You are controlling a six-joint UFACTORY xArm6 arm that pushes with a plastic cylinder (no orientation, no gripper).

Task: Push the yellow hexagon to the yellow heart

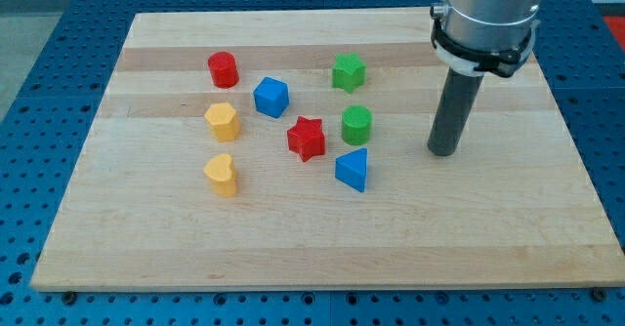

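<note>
The yellow hexagon (223,121) sits on the bench (508,228) toward the view's left, just above the yellow heart (223,175) and apart from it. My tip (442,152) rests well to the view's right of both, nearest the green cylinder (356,125) and blue triangle (353,169); the rod carries no fingers.

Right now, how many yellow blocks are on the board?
2. The yellow hexagon sits at the view's left, below the red cylinder; the yellow heart lies just below the hexagon, apart from it. Nothing seems hidden; my tip is far right.
</note>
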